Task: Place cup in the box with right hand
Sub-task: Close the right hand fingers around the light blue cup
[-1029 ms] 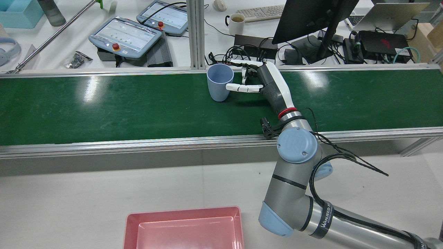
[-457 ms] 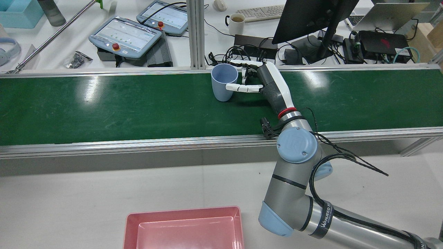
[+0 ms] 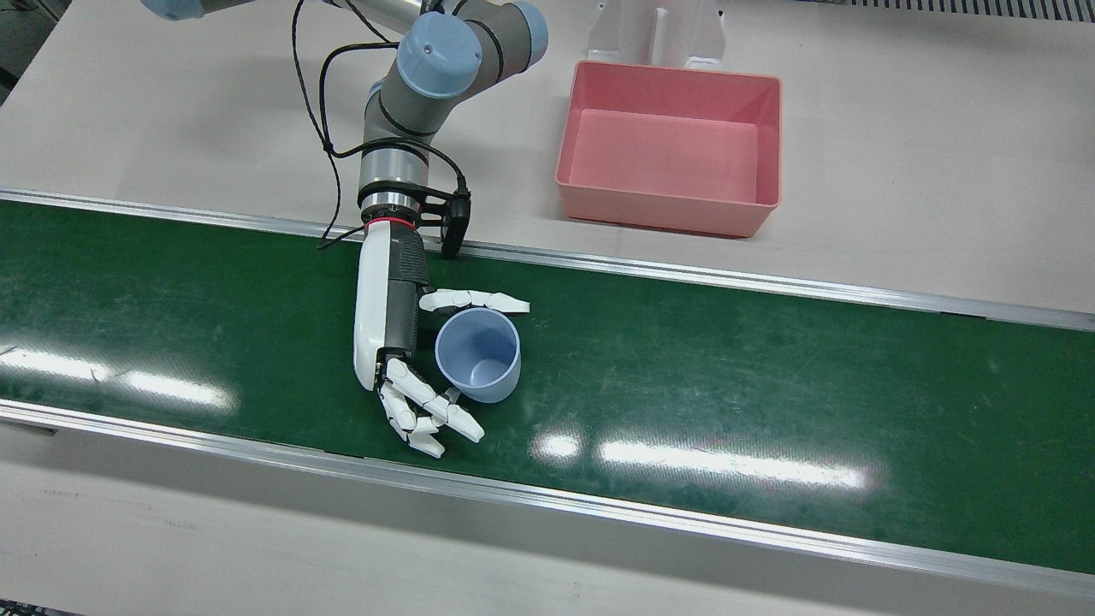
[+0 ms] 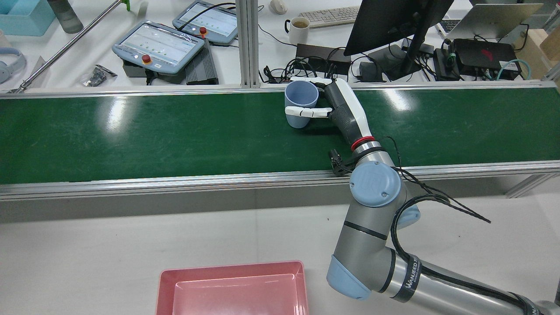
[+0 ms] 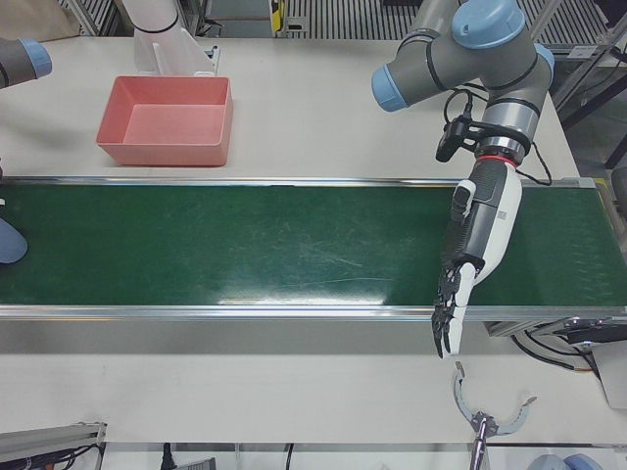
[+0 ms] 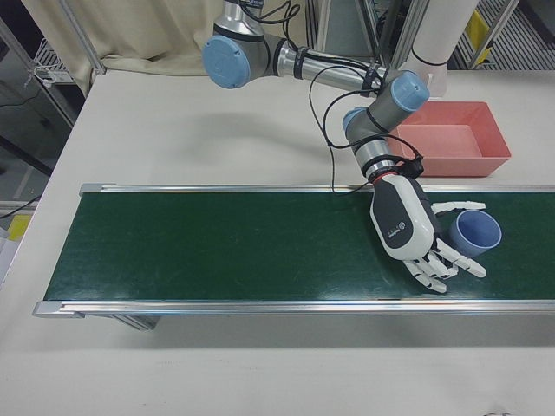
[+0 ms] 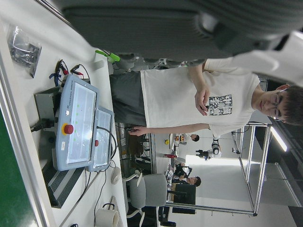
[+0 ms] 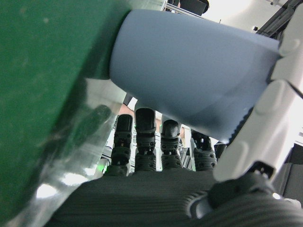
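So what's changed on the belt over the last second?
The blue cup has ridden the green belt toward the rear view's right, into the open right hand, and now stands between its thumb and fingers. The hand is not yet closed on it. The arm's pose and the pink box are unchanged.

"WANJEED" on right arm band (image 4: pixel 412 278)

Pale blue cup (image 3: pixel 477 355) — dark green belt (image 3: pixel 770 385) — pink box (image 3: pixel 670 146).
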